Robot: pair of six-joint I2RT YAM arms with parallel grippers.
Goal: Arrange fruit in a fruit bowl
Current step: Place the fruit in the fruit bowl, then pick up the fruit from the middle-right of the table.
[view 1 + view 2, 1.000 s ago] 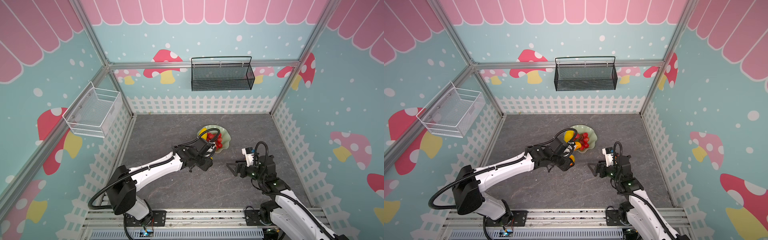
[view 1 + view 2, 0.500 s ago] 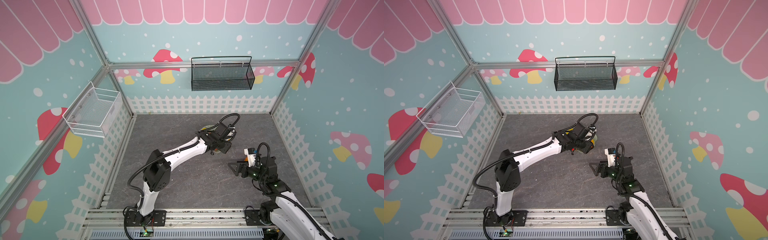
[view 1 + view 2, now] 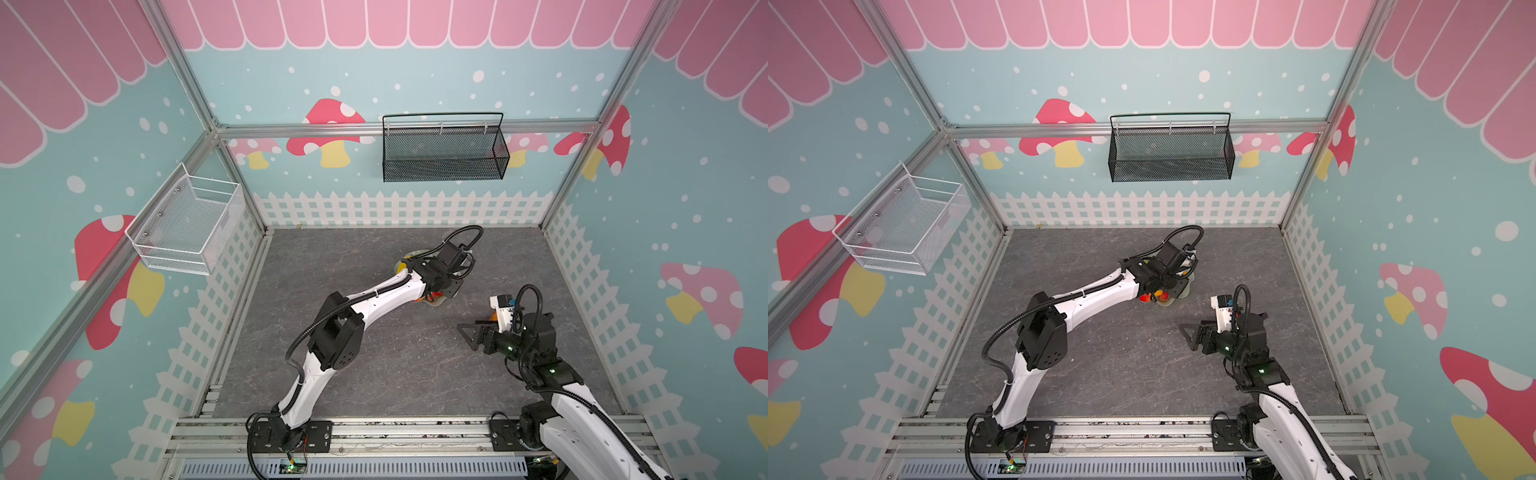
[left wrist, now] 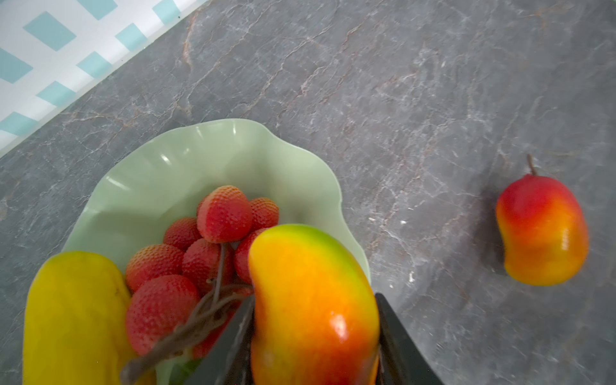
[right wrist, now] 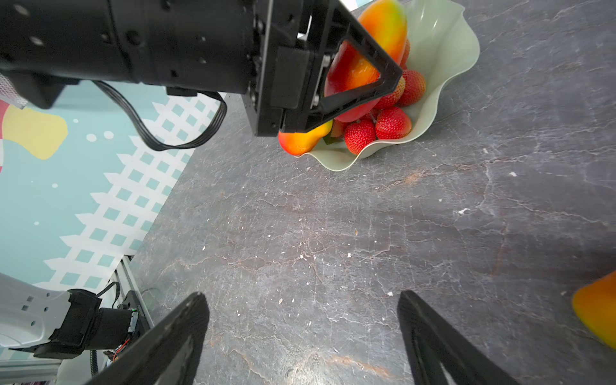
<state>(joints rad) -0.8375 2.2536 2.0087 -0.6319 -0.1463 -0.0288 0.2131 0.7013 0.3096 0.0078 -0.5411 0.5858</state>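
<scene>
My left gripper (image 4: 313, 333) clamps one mango (image 4: 310, 273) over the fruit bowl (image 4: 186, 166); berries (image 4: 200, 253), yellow fruit (image 4: 73, 316) inside; second mango (image 5: 296, 143) at its near rim; I must fetch the third mango (image 4: 541, 233), right on the table (image 4: 433, 100) by my wide-open right gripper (image 5: 301, 296)

We count mango (image 4: 313, 306) (image 4: 541, 231) (image 5: 298, 141): three | long yellow fruit (image 4: 75, 320): one | bunch of red berries (image 4: 200, 260): one | our total of fruit pieces: five | pale green fruit bowl (image 4: 160, 186): one | black mesh basket (image 3: 444, 162): one | white wire basket (image 3: 187, 232): one | baskets in all: two | robot arm (image 3: 374, 299) (image 3: 582, 415): two
</scene>
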